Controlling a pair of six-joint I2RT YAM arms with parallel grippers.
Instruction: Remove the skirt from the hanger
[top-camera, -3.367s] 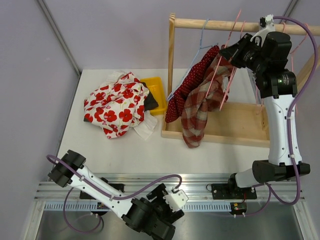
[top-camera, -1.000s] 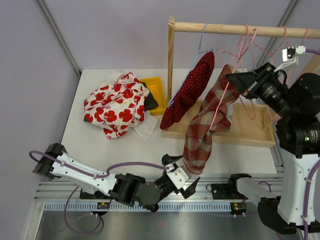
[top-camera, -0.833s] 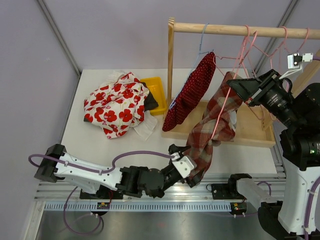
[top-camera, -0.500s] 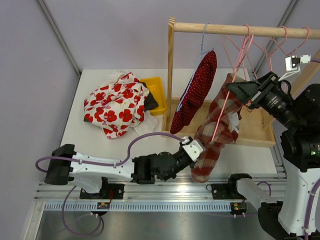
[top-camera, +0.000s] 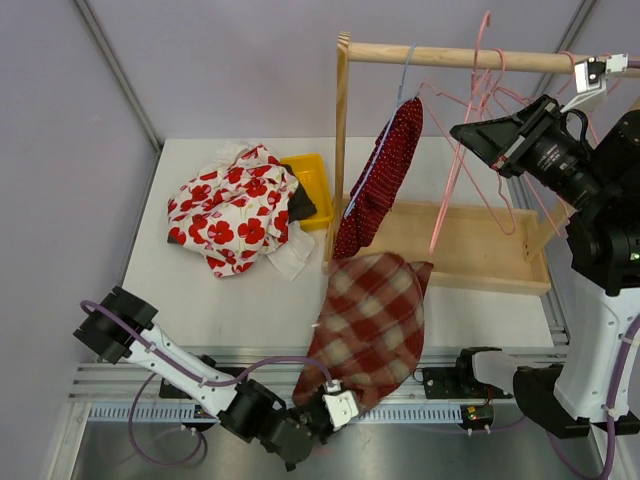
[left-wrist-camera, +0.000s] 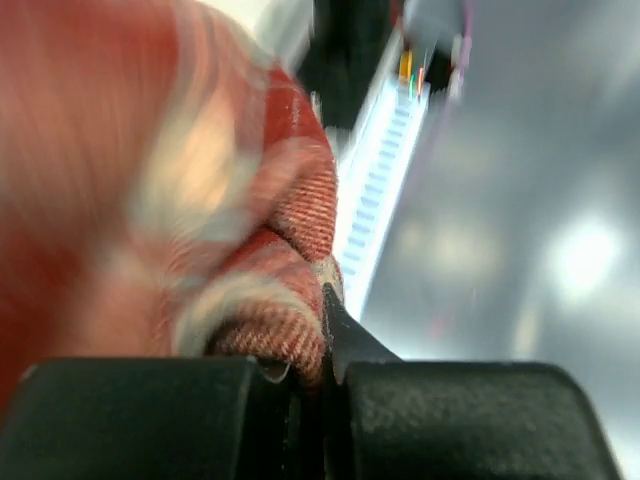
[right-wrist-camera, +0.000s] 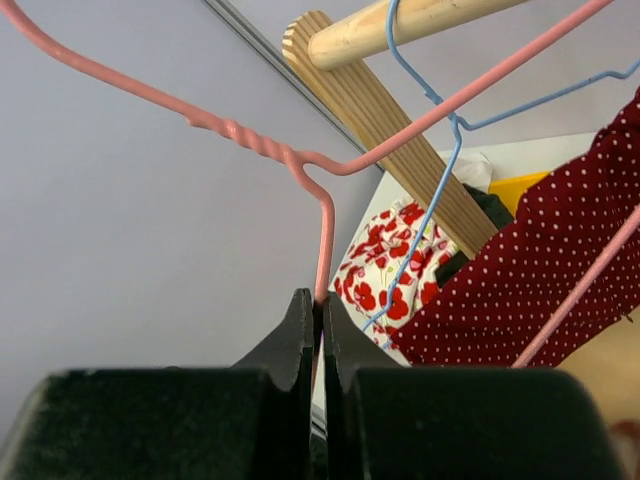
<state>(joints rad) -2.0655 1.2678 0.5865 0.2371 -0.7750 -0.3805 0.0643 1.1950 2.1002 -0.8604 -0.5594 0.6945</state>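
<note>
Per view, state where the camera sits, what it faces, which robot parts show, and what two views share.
Top external: overhead, behind the arms, facing down on the white table; both show.
Left wrist: wrist-mounted, facing the red plaid skirt; left fingers show, shut.
Right wrist: wrist-mounted, facing the pink wire hanger; right fingers show, shut.
Top and left wrist share the skirt.

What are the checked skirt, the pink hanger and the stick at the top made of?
The checked skirt looks like soft woven cloth, maybe flannel: the left wrist view shows ribbed threads. The pink hanger seems to be thin wire with a smooth pink coat, twisted at its neck. The top stick looks like bare wood: pale, tan, matt.
</note>
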